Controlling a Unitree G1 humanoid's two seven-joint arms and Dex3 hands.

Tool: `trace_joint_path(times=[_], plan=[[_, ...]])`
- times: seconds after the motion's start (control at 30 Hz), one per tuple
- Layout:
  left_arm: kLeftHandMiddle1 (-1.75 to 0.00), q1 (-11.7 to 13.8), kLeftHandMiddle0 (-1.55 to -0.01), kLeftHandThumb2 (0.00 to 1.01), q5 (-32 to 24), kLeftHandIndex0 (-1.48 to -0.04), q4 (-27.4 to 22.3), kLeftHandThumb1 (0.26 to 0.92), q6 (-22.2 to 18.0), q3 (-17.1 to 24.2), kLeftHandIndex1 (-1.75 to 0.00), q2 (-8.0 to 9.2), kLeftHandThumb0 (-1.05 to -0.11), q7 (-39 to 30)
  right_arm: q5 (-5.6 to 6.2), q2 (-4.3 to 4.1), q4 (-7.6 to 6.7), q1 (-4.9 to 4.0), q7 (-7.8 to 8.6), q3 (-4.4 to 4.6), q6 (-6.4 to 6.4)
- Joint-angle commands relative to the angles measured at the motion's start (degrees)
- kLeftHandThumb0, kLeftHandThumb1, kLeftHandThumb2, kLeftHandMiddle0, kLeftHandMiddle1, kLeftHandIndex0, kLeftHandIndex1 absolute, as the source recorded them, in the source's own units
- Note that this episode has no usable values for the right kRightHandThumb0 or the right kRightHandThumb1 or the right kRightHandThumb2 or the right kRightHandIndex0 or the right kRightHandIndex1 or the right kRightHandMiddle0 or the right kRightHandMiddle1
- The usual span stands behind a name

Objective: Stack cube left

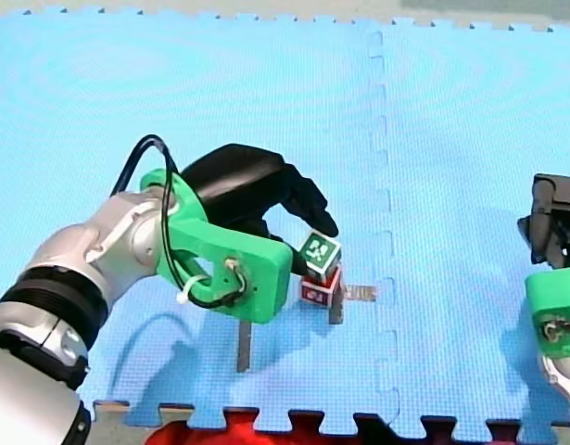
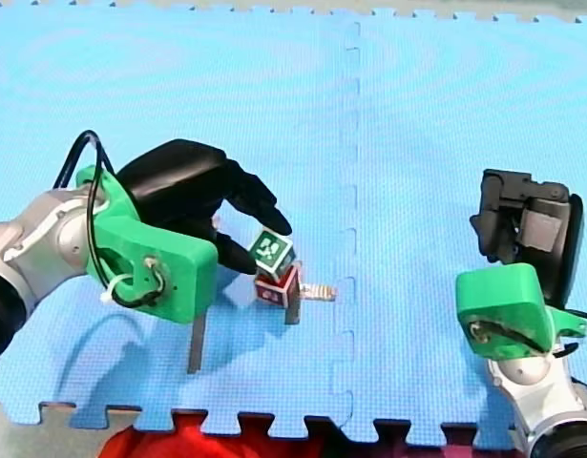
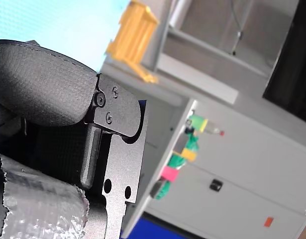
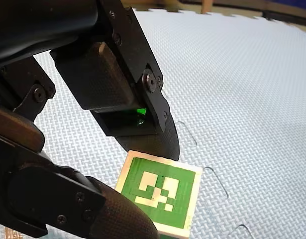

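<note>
A green cube (image 1: 319, 252) with a white pattern sits tilted on top of a red cube (image 1: 317, 293) near the middle of the blue foam mat (image 1: 266, 111). My left hand (image 2: 264, 245) comes in from the left and is shut on the green cube, one black finger (image 4: 162, 134) at its far edge and the thumb (image 4: 113, 214) at its near edge. The second wrist view shows the green cube (image 4: 160, 191) between these fingers. My right hand (image 2: 517, 224) is held above the mat at the far right and holds nothing.
A grey metal strip (image 1: 245, 348) lies on the mat in front of the left hand, and a short one (image 1: 361, 293) lies just right of the red cube. A jigsaw seam (image 1: 386, 185) runs front to back. Red cloth (image 1: 266, 431) shows past the mat's front edge.
</note>
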Motion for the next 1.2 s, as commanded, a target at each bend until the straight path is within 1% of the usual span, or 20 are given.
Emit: trace_joint_path(times=[0.0,0.17,0.7,1.17], plan=[[-1.75,-0.5,-0.94,0.0,-0.4,-1.35,0.4,0.787,0.2,0.2,-0.01,0.04,-0.528,-0.8,0.0,-0.11,-0.17,-0.07,-0.18,-0.05,0.14],[-1.75,-0.8,-0.93,0.0,-0.8,-1.36,0.8,0.792,0.5,0.3,-0.01,0.0,-0.533,-1.7,0.06,0.03,0.07,-0.26,-0.2,0.01,0.13],[-1.71,-1.1,-0.94,0.0,-0.6,-1.36,1.8,0.803,-0.1,0.3,-0.01,0.02,-0.545,-1.2,-0.11,0.32,0.38,-0.83,-0.87,0.24,0.35],[-1.64,-1.4,-0.96,0.0,-0.9,-1.36,2.4,0.811,-0.8,0.5,0.0,0.02,-0.558,-1.5,-0.4,0.55,0.14,-0.87,-1.45,0.44,0.51]])
